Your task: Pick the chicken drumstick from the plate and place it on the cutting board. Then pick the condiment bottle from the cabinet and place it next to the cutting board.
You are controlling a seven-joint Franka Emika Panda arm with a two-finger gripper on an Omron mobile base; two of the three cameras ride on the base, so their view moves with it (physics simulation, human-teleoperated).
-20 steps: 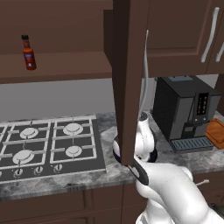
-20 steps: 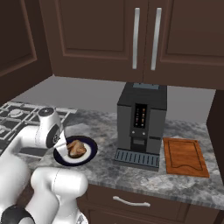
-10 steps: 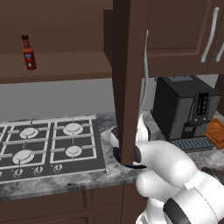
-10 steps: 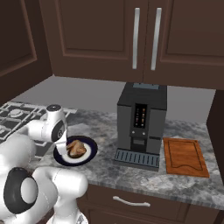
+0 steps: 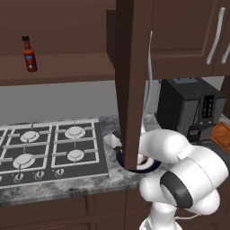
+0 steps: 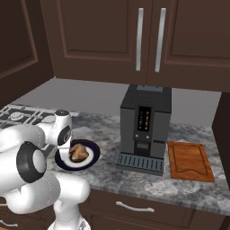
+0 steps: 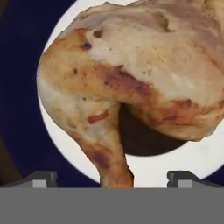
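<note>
Hand view: the drumstick [image 7: 131,87] lies on the plate [image 7: 26,87], its thin bone end between the wide-open gripper [image 7: 111,178] tips. Likely greasy, irregular and soft; best grasped across the bone end.

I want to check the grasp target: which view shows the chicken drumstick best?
The hand view: the chicken drumstick is close up on the plate. In the right base view it is small; in the left base view the cabinet door hides it.

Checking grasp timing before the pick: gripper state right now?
Gripper: open, holding nothing; the fingertips straddle the bone end of the chicken drumstick on the plate, not closed on it yet.
</note>
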